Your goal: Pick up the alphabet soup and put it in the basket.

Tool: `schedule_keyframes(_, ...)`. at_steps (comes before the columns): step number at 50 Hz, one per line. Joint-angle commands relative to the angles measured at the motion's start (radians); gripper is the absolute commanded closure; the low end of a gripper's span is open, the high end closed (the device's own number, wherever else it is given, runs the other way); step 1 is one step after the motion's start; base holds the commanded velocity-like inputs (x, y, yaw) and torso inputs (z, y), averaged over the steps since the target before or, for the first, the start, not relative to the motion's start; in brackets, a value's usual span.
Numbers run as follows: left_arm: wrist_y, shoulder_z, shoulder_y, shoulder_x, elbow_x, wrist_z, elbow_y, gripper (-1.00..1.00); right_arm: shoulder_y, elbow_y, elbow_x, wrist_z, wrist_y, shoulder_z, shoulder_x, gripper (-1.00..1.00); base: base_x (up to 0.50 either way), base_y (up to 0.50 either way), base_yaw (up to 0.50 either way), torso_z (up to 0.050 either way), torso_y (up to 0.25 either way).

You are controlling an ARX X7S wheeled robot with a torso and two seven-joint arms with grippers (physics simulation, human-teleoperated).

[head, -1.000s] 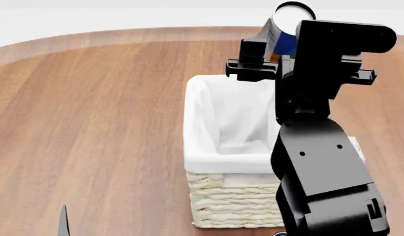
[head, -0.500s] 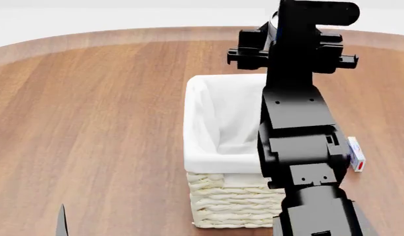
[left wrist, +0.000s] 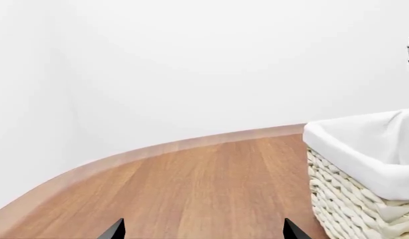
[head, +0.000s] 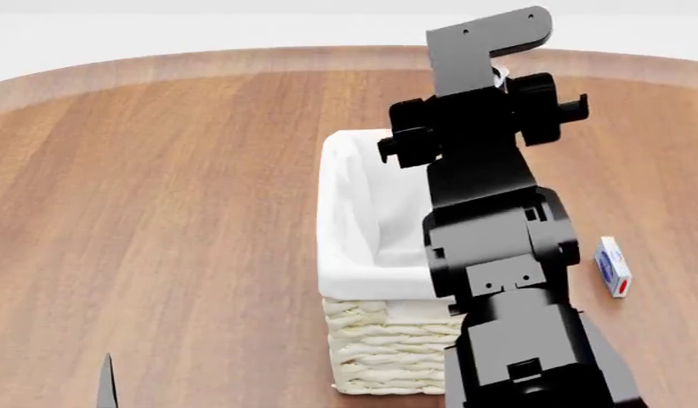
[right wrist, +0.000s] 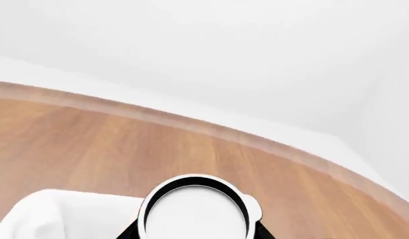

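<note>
1. Alphabet soup (right wrist: 194,211): seen end-on in the right wrist view as a white top ringed in black, up by the far right corner of the basket (right wrist: 38,214); hidden behind the arm in the head view.
2. Right gripper (right wrist: 194,231): black finger edges flank the can on both sides at the frame's bottom, apparently clamped on it; in the head view only the black wrist shows, above the basket (head: 366,212).
3. Basket: cream wicker with white lining folded over the rim, standing on the wooden table (head: 156,195).
4. Left gripper (left wrist: 201,233): two dark fingertips spread apart, nothing between them, low over the table beside the basket (left wrist: 363,169), not touching it.
5. Small white box (head: 612,266): lying on the table just beside the basket, on the robot's right, apart from it.
</note>
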Motion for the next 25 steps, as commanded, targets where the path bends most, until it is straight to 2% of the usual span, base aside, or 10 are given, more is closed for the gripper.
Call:
schedule_keyframes(1, 0.001, 0.003, -0.003, -0.001, -0.004, -0.002, -0.005, -1.0, 0.02, 0.0, -0.048, -0.077, 0.077, -0.09, -0.012, 1.0, 0.0, 0.0, 0.0, 0.0, 0.0)
schedule_keyframes(9, -0.001, 0.005, -0.007, -0.002, -0.007, -0.002, -0.011, -1.0, 0.025, 0.0, 0.01, -0.195, 0.141, -0.103, -0.013, 1.0, 0.0, 0.0, 0.0, 0.0, 0.0)
schedule_keyframes(13, -0.003, 0.005, -0.007, -0.003, -0.009, -0.003, -0.009, -1.0, 0.037, 0.0, 0.052, -0.223, 0.182, -0.053, -0.013, 1.0, 0.0, 0.0, 0.0, 0.0, 0.0)
schedule_keyframes(19, -0.006, 0.004, -0.007, -0.006, -0.011, -0.006, -0.005, -1.0, 0.039, 0.0, 0.074, -0.221, 0.215, -0.027, -0.013, 1.0, 0.0, 0.0, 0.0, 0.0, 0.002)
schedule_keyframes(25, -0.004, 0.005, -0.007, -0.007, -0.013, -0.006, -0.007, -1.0, 0.031, 0.0, 0.02, -0.191, 0.24, 0.032, -0.01, 1.0, 0.0, 0.0, 0.0, 0.0, 0.0)
